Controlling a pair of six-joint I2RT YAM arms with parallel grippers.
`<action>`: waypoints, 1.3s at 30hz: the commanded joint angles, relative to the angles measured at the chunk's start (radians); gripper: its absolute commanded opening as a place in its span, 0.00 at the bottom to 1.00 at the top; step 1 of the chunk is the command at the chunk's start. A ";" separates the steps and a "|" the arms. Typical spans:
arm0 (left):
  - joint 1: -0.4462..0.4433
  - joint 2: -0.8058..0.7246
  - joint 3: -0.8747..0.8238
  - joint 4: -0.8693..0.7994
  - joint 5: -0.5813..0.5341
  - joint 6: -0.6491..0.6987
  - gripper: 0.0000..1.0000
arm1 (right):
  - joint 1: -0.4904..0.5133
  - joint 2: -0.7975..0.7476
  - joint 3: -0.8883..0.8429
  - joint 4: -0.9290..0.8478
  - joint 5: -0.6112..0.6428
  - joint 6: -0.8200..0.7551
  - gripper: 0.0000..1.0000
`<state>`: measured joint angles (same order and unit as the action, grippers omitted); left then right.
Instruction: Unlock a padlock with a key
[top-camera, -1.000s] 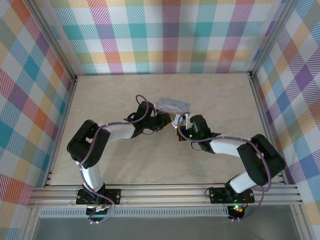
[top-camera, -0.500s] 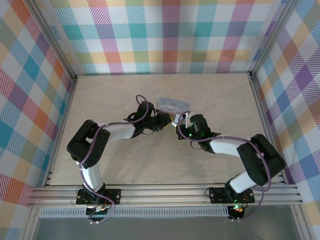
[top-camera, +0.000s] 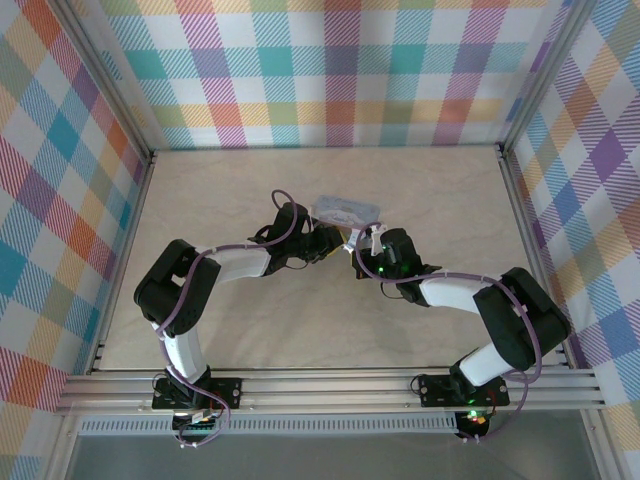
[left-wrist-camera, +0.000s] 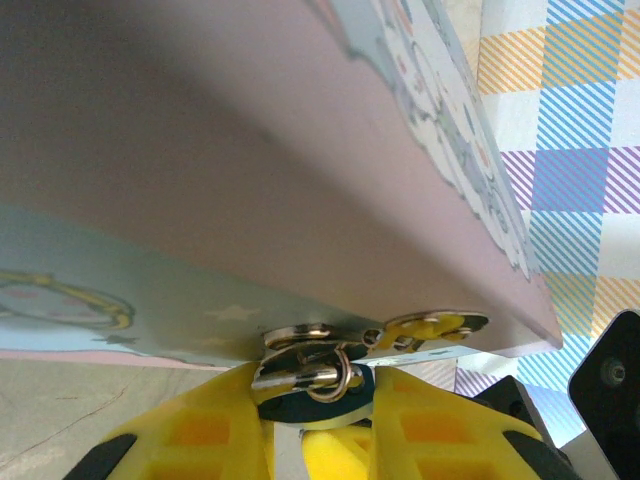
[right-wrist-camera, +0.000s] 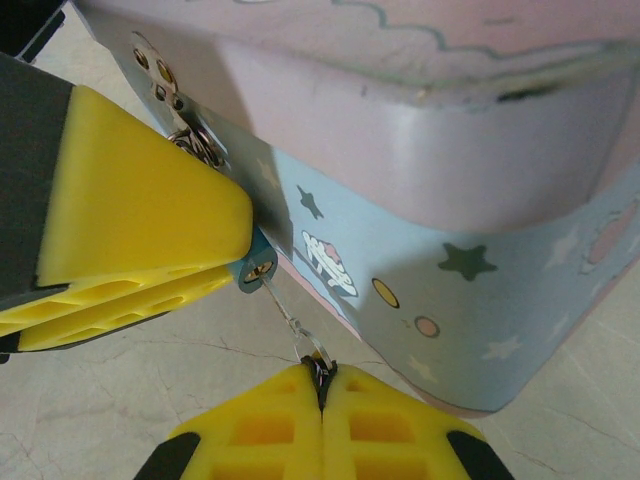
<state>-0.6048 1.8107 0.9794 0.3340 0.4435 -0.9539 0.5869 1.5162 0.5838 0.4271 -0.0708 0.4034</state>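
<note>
The right gripper (right-wrist-camera: 322, 382) has its fingers pressed together, pinching the key (right-wrist-camera: 298, 325) by its ring end, just below the front wall of the box (right-wrist-camera: 450, 200). The key's thin silver shaft slants up-left from the tips to the end face of the padlock (right-wrist-camera: 257, 268). Whether it is seated in the keyhole cannot be told.

The left gripper (left-wrist-camera: 318, 408) has its jaws narrowly parted, clamped on the padlock's blue body, hard against the same front wall. The shackle is threaded through the metal hasp (left-wrist-camera: 300, 340) on that wall.

The box is pastel blue and pink with a star print, and it sits on the pale marbled table (top-camera: 250, 320). Seen from overhead, both arms meet at the box's near side, the left from its left and the right from its right.
</note>
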 joint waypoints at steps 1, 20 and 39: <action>-0.016 -0.030 0.023 0.005 0.008 -0.012 0.21 | 0.004 0.006 0.015 0.076 -0.012 0.005 0.00; -0.019 -0.021 0.020 0.003 0.010 -0.014 0.21 | 0.004 -0.012 0.000 0.084 -0.017 -0.002 0.00; -0.029 -0.021 0.032 -0.009 0.015 -0.011 0.21 | 0.004 0.036 0.040 0.126 -0.042 -0.026 0.00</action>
<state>-0.6083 1.8107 0.9802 0.3180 0.4316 -0.9535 0.5869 1.5440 0.5842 0.4770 -0.0803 0.3992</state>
